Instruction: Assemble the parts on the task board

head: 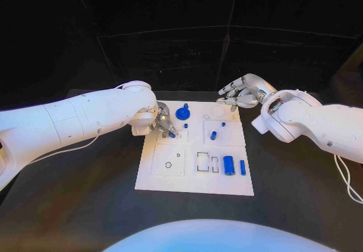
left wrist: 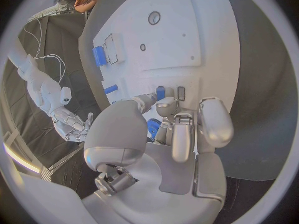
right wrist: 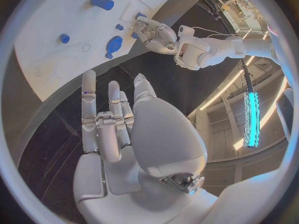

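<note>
You have the black table (head: pixel 75 199) under everything, with the white task board (head: pixel 193 181) lying flat at its middle. The left arm (head: pixel 68 123) reaches in over the board's far-left part, and the right arm (head: pixel 325 126) ends beyond the board's far-right corner. Your left hand (head: pixel 161 125) sits low on the board's far-left area, fingers curled together round a small blue part (left wrist: pixel 153 128); the left wrist view shows that piece pinched between the fingertips (left wrist: pixel 167 106). Your right hand (head: pixel 243 90) hovers off the board past its far edge, fingers spread and holding nothing. On the board, a blue gear-like disc (head: pixel 182 112) stands just right of the left hand, near the far edge. A thick blue cylinder (head: pixel 228 165) and a thin blue rod (head: pixel 243 167) lie side by side at the near-right. Two short blue pegs (head: pixel 213 135) stand in the right-middle panel.
</note>
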### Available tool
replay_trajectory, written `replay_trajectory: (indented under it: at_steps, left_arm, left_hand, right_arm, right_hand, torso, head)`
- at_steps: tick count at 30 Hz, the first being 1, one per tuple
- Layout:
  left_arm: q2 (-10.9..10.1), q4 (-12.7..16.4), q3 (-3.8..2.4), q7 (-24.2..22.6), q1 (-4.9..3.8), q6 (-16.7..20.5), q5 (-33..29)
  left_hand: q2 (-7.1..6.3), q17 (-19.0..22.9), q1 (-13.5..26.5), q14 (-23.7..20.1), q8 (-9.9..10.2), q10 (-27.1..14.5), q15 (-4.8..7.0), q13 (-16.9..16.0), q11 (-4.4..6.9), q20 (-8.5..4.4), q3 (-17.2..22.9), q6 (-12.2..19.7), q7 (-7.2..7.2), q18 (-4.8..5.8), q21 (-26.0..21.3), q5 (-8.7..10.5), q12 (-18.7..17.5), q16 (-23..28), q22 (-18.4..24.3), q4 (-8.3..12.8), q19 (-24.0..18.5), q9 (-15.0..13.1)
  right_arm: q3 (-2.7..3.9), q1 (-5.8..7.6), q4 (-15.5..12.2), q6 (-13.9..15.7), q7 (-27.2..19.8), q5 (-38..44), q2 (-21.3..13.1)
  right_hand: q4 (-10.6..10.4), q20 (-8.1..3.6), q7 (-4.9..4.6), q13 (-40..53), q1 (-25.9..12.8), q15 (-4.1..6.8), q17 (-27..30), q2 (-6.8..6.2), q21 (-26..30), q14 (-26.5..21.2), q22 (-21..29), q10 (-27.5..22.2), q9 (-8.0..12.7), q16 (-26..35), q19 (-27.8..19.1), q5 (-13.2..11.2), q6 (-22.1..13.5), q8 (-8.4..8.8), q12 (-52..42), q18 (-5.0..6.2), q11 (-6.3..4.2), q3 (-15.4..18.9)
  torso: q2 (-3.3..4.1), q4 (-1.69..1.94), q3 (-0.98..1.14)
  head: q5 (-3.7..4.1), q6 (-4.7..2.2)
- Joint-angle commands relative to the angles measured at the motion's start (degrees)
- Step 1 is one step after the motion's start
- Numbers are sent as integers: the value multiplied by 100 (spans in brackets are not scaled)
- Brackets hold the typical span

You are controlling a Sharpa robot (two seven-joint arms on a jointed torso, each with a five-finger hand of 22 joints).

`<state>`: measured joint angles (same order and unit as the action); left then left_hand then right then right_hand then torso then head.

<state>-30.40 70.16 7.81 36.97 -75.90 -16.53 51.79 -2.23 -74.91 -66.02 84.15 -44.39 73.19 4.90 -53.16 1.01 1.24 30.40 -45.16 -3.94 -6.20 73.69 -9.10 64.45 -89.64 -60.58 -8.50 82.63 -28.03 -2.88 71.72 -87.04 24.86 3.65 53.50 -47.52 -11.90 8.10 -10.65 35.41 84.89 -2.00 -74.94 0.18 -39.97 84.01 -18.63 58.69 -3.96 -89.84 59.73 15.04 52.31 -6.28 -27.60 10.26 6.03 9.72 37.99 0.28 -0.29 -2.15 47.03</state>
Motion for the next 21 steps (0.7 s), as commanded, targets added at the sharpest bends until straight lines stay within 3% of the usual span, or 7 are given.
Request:
replay_trajectory:
  at_steps: [1,6,10,12,21]
  left_arm:
    - [1,-5,3,92,1,-163,51]
    - [6,-11,3,90,1,-194,51]
    - [38,-34,3,84,3,-211,50]
    - [53,-46,4,81,6,-215,50]
    - [98,-103,5,68,12,-241,47]
  left_hand:
    - [49,-1421,6,565,-15,41,-8,-1,5,4,918,8,49,86,-5,-10,-6,-1,-5,877,0,-3]
    - [49,-1421,6,565,-15,41,-8,-1,5,4,918,8,49,86,-5,-10,-6,-1,-5,877,0,-3]
    - [46,-1420,13,564,-20,38,-8,8,6,5,922,8,50,87,-3,-9,-11,0,-9,878,1,-6]
    - [45,-1419,19,564,-22,37,-8,12,5,5,923,9,50,87,-5,-9,-13,0,-6,877,0,-8]
    - [18,-1419,163,564,-63,51,-8,13,9,7,894,1,60,86,-9,2,-2,0,-5,817,0,-32]
  right_arm:
    - [3,11,13,266,-269,-265,10]
    - [3,11,42,303,-388,-480,16]
    - [3,11,52,315,-529,-646,23]
    - [3,11,55,314,-571,-703,24]
    - [3,12,49,306,-642,-783,22]
  right_hand:
    - [-70,82,-59,-450,134,-109,-1247,7,416,240,248,-92,-5,359,-86,30,-132,21,341,13,84,34]
    - [-91,180,-134,-997,211,-220,-785,25,929,-451,538,-337,-13,1225,-297,38,-171,-39,741,-4,183,72]
    - [-34,330,-172,-1675,297,-320,92,77,1697,-1833,965,-329,-6,3314,-606,32,-237,-97,1060,12,250,85]
    - [-10,385,-174,-1867,307,-334,308,91,1905,-2150,1082,-324,-4,3960,-644,35,-261,-113,1131,16,266,90]
    - [128,435,-191,-2541,263,-338,776,135,2450,-2539,1396,-268,0,5983,-387,34,-349,-214,1186,27,282,131]
  torso:
    - [-3,2,2]
    - [3,4,4]
    - [0,-4,6]
    - [1,-3,5]
    - [0,0,10]
  head:
    - [-3,12]
    - [-4,6]
    - [-14,9]
    - [-12,10]
    - [-13,24]
